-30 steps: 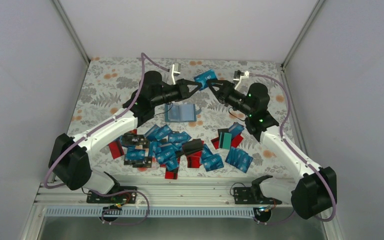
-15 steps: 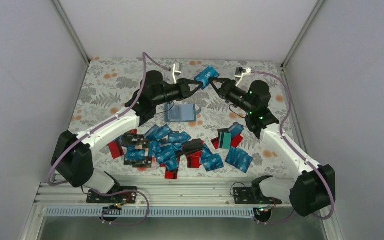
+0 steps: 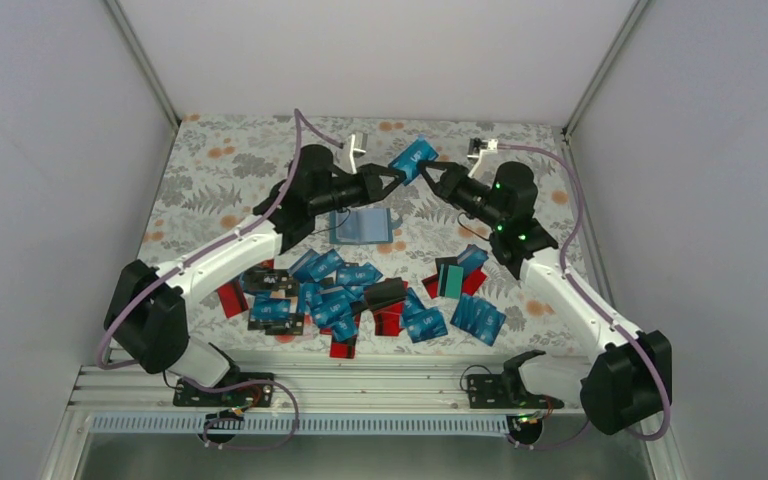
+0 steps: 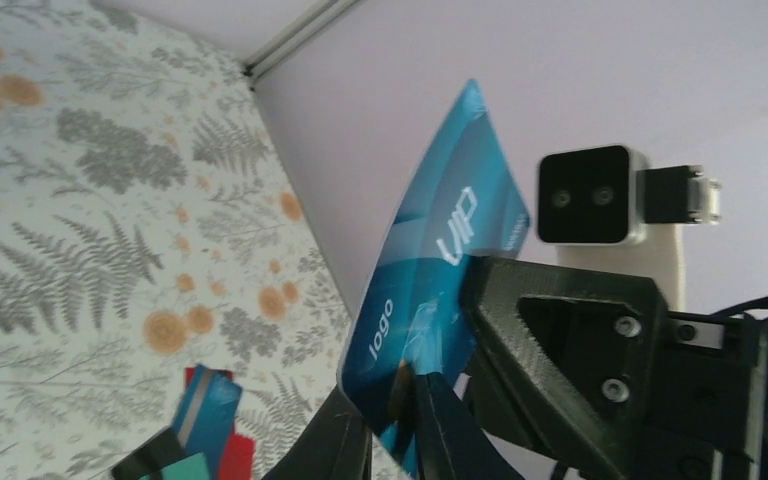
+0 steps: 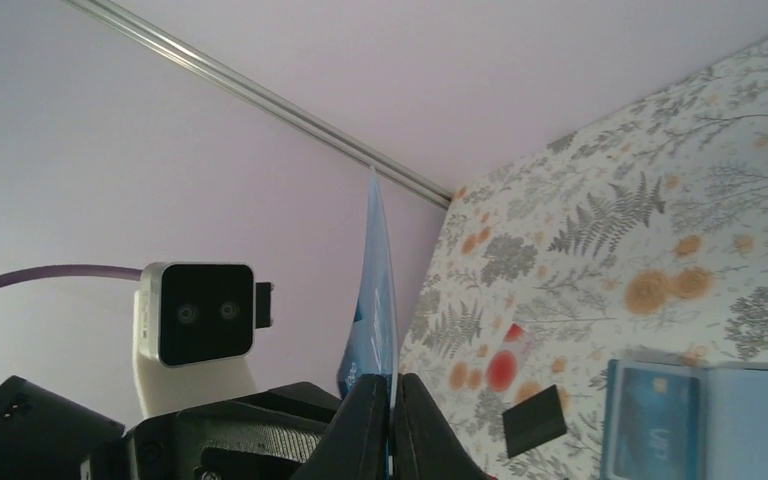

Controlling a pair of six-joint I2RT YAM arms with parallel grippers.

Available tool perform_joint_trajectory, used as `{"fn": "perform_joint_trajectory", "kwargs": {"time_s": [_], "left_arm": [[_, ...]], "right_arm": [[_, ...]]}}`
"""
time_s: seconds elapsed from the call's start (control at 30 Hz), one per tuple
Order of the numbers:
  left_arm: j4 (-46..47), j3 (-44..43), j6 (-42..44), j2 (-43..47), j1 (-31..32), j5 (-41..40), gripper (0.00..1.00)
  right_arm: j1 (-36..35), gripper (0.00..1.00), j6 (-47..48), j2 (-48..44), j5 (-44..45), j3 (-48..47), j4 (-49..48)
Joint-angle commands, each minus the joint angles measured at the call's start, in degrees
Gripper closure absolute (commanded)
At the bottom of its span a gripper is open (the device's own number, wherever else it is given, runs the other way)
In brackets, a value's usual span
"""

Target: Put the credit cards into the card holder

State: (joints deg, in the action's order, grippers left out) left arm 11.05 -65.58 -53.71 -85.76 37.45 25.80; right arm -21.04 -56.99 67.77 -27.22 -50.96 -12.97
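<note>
A table covered by a fern-and-flower cloth [image 3: 210, 170] is seen from above, with the left arm [image 3: 230, 245] and the right arm [image 3: 560, 290] reached toward each other over its far half. A scattered heap of credit cards [image 3: 345, 295], mostly blue with some red and black, is spread across the near part of the cloth, and a teal-green card [image 3: 449, 281] lies in a smaller cluster to its right. The card holder [image 3: 362, 226] is laid open and flat on the cloth, just beyond the heap and below the grippers. A blue VIP card [image 4: 440, 260] is held in the air between the two arms. It is being let go at its lower edge by the left gripper [image 4: 390, 440], and it is clamped edge-on between the pressed-together fingers of the right gripper [image 5: 390, 400].
</note>
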Motion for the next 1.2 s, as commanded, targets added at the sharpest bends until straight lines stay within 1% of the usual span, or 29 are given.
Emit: {"fn": "perform_joint_trajectory", "kwargs": {"time_s": [0.0, 0.07, 0.2, 0.27, 0.37, 0.43, 0.47, 0.5, 0.53, 0.57, 0.63, 0.73, 0.9, 1.0, 1.1, 1.17], "left_arm": [[-9.1, 2.5, 6.2, 2.8, -1.6, -6.6, 0.87], [-11.6, 3.6, 8.5, 4.4, -2.3, -9.2, 0.87], [-18.8, 5.5, 14.8, 8.2, -3.6, -17.3, 0.86], [-20.6, 7.0, 17.8, 10.7, -4.9, -18.7, 0.83], [-23.9, 6.7, 24.4, 13.0, -6.7, -17.4, 0.78], [-25.3, 6.2, 29.0, 14.4, -7.8, -14.4, 0.75], [-26.0, 6.0, 31.2, 15.0, -8.5, -12.5, 0.72], [-26.6, 5.5, 34.3, 15.5, -9.2, -8.6, 0.67], [-27.6, 4.8, 36.1, 15.6, -9.5, -6.1, 0.64], [-28.9, 4.4, 38.9, 16.1, -9.6, -3.9, 0.63], [-30.4, 4.5, 42.1, 17.5, -9.9, -1.2, 0.57], [-32.3, 4.7, 44.7, 19.4, -10.8, 2.8, 0.55], [-31.9, 5.1, 45.8, 20.4, -11.3, 11.5, 0.55], [-30.0, 5.8, 45.6, 21.0, -11.3, 16.2, 0.56], [-27.8, 6.2, 45.5, 21.0, -11.2, 21.8, 0.57], [-26.3, 6.5, 45.1, 20.8, -11.3, 24.0, 0.57]], "right_arm": [[0.3, 0.96, 6.1, -2.6, 5.3, -0.7, 1.5], [0.4, 0.96, 7.9, -3.3, 6.6, -0.1, 2.9], [0.6, 0.96, 11.8, -3.9, 6.5, 0.9, 4.1], [0.7, 0.96, 14.3, -3.8, 6.0, 1.1, 4.8], [0.7, 0.96, 17.8, -3.1, 3.7, 1.4, 4.7], [0.7, 0.96, 20.3, -1.6, -0.7, 0.6, 4.2], [0.7, 0.96, 21.4, -0.6, -3.1, 0.3, 3.8], [0.7, 0.96, 22.3, 0.2, -6.4, 0.4, 2.9], [0.7, 0.96, 22.8, 1.0, -7.8, 0.6, 2.1], [0.7, 0.96, 23.1, 1.8, -9.9, 1.2, 0.8], [0.7, 0.96, 24.2, 3.4, -15.8, 1.9, -1.6], [0.6, 0.96, 27.3, 5.9, -23.9, 1.4, -3.2], [0.0, 0.96, 31.4, 6.9, -32.7, 0.8, -4.3], [-0.8, 0.96, 32.0, 6.8, -36.0, 0.7, -5.3], [-2.3, 0.96, 32.5, 6.6, -37.1, 0.6, -5.7], [-3.2, 0.96, 33.1, 6.7, -37.4, 0.2, -5.3]]}}
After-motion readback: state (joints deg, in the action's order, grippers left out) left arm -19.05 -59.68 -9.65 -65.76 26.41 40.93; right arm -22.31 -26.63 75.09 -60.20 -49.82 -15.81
